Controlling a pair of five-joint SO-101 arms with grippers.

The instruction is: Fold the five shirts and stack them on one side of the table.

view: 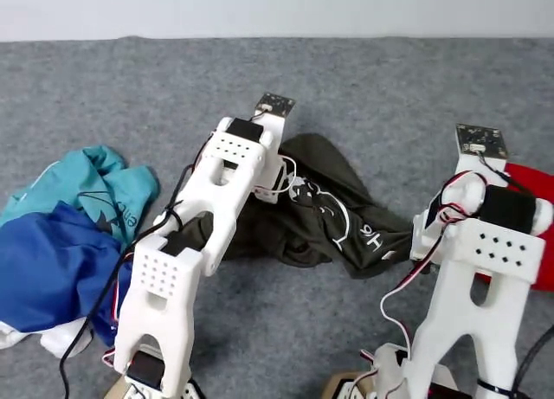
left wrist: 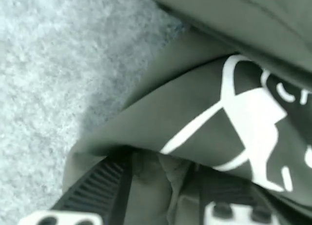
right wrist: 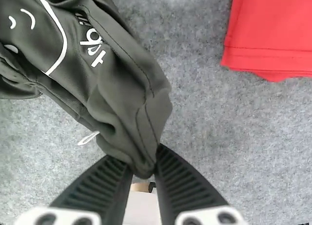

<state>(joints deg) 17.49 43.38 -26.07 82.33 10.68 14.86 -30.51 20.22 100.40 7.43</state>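
Note:
A dark olive shirt (view: 338, 217) with white print lies crumpled mid-table. My left gripper (left wrist: 165, 186) is at its far left part, half open and closing with the olive shirt (left wrist: 195, 112) bunched between the black fingers (left wrist: 97, 186). My right gripper (right wrist: 144, 167) is shut on a folded corner of the olive shirt (right wrist: 97, 78) at the shirt's right end. A red shirt (view: 532, 187) lies flat at the right edge, partly hidden behind the right arm; the red shirt (right wrist: 273, 30) lies apart from the olive one. A teal shirt (view: 86, 187), a blue shirt (view: 48, 269) and a white one (view: 43, 338) lie heaped at the left.
The table is covered in grey carpet (view: 389, 96), with bare room along the back and between the olive and red shirts. Cables run along both arms. The arm bases stand at the near edge.

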